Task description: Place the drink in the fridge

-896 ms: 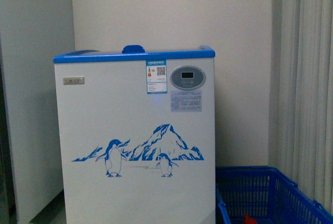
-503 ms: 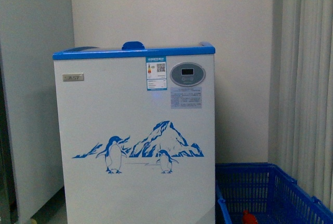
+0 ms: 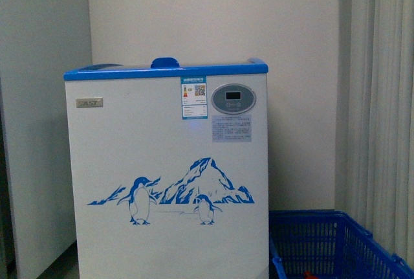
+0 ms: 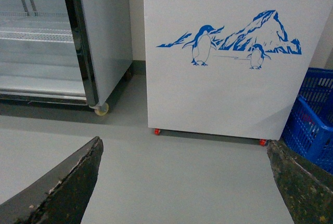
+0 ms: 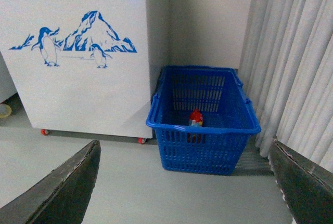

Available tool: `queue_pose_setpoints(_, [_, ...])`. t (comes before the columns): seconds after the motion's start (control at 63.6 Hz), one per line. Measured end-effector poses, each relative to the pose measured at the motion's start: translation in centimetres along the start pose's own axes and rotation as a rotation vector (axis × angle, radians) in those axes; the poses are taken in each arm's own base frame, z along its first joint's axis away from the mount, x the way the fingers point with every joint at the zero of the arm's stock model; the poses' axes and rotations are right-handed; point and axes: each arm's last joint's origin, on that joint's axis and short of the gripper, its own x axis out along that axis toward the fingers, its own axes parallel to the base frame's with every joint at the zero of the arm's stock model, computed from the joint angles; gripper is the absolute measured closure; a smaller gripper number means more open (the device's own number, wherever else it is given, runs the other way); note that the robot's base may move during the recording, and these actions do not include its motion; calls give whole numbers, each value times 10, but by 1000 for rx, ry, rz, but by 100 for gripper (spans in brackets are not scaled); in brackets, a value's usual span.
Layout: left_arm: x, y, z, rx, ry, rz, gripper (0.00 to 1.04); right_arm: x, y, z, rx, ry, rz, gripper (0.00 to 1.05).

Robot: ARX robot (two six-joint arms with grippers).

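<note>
The drink point(image 5: 195, 118) stands inside the blue crate, showing its red cap and red label. The fridge point(image 3: 168, 156) is the white chest with a blue top rim and a penguin-and-mountain picture, straight ahead; its front also fills the left wrist view point(image 4: 223, 94) and shows beside the crate point(image 5: 78, 78). Its top is seen edge-on, so the lids are hidden. My left gripper point(image 4: 182, 185) hangs open over bare floor in front of the fridge. My right gripper point(image 5: 182, 185) is open over the floor, short of the crate. Neither holds anything.
The blue lattice crate point(image 5: 203, 135) sits on the floor right of the fridge point(image 3: 330, 243), against pale curtains point(image 5: 291, 52). A glass-door cabinet point(image 4: 99, 42) on wheels stands left of the fridge. Grey floor point(image 4: 182, 156) lies between me and both.
The front view has shifted a little: fridge and crate sit slightly lower in the frame, and the red cap at the bottom edge has almost dropped out of sight.
</note>
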Motion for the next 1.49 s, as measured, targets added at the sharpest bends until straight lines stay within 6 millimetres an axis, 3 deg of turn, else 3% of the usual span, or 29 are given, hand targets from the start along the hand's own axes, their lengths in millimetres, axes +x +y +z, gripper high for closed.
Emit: queue_pose_setpoints(1.493, [0,0,0,0,0,-2,8,0,0,0,0,-1,0,7])
